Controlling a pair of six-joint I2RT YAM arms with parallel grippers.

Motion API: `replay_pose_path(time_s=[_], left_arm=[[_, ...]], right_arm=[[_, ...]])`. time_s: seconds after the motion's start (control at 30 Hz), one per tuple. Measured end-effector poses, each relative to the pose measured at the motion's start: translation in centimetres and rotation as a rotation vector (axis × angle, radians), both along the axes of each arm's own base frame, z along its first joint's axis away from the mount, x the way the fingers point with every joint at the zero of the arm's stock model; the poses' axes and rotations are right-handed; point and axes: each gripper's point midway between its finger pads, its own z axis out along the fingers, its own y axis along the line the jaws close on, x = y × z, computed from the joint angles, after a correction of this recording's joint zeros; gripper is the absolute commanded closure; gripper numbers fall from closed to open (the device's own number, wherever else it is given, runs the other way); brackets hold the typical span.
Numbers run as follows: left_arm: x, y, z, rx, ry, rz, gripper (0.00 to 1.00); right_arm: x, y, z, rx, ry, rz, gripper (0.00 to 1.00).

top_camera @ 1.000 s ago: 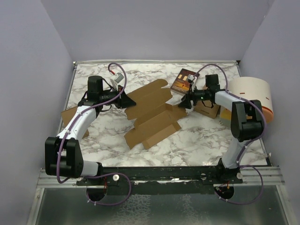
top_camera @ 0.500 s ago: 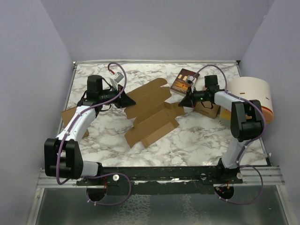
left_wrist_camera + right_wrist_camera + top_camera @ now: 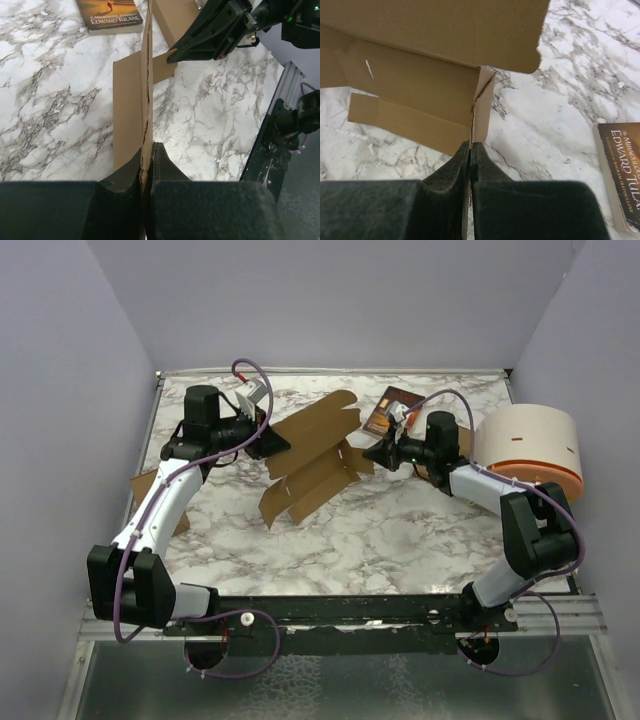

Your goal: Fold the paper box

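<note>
The paper box (image 3: pixel 310 455) is a tan die-cut cardboard sheet, lifted and partly folded between both arms at the table's middle. My left gripper (image 3: pixel 275 445) is shut on its left edge. In the left wrist view the card (image 3: pixel 146 75) runs edge-on away from the shut gripper (image 3: pixel 149 147). My right gripper (image 3: pixel 368 453) is shut on a small flap at the box's right end. In the right wrist view the gripper (image 3: pixel 470 146) pinches that flap (image 3: pixel 482 110), with the box's panels (image 3: pixel 420 95) spreading above and left.
A dark printed book (image 3: pixel 392 410) lies behind the right gripper. A round white drum with an orange band (image 3: pixel 528 445) stands at the right edge. Another cardboard piece (image 3: pixel 150 485) lies at the left edge under the left arm.
The right gripper has shut on the box's right flap and moved left. The box, already partly raised and bent a second ago, is now held higher between both grippers.
</note>
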Motion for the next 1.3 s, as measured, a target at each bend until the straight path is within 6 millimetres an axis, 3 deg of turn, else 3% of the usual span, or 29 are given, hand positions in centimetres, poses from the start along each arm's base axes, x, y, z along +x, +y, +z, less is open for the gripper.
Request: replay_pose_path(time_s=[0.47, 0.67, 1.3], left_arm=[[-0.4, 0.0, -1.9, 0.068, 0.015, 0.007, 1.0], [-1.6, -0.3, -3.4, 0.079, 0.043, -0.012, 1.0], [-3.4, -1.3, -4.6, 0.106, 0.051, -0.052, 1.0]], right_arm=[[0.3, -0.5, -1.2, 0.021, -0.071, -0.091, 0.99], [-0.9, -0.5, -2.4, -0.004, -0.055, -0.039, 0.99], [-4.1, -0.8, -4.0, -0.082, 0.007, 0.069, 0.99]])
